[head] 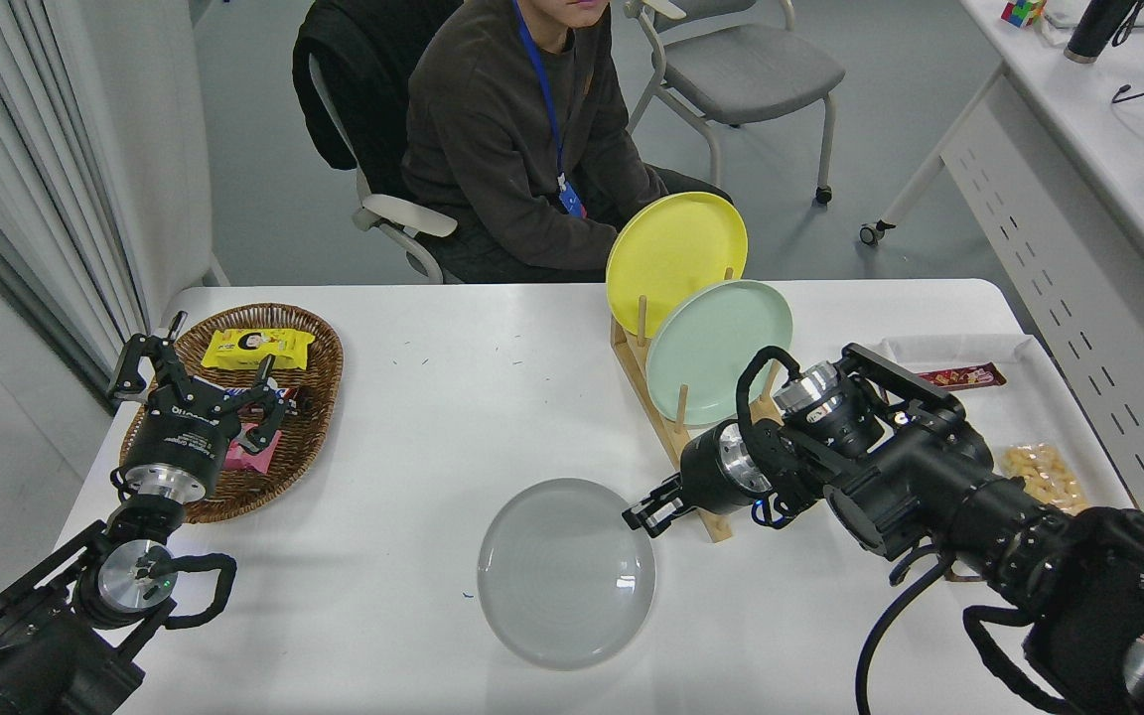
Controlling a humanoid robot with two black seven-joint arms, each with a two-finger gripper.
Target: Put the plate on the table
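Held tilted just over the white desk (413,397), the plate (566,573) was just left of your right tool (647,513), fingers closed, tips on its far-right rim, gripping it.

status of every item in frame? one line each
grey plate: held tilted just over the table, right gripper at its far right rim
right gripper: at the plate's edge, gripping it
left gripper: open, parked over the basket
yellow plate: upright in the wooden rack
mint green plate: upright in the rack, in front of the yellow one
basket: holding snack packs
tray: holding a snack bar and a bag of snacks
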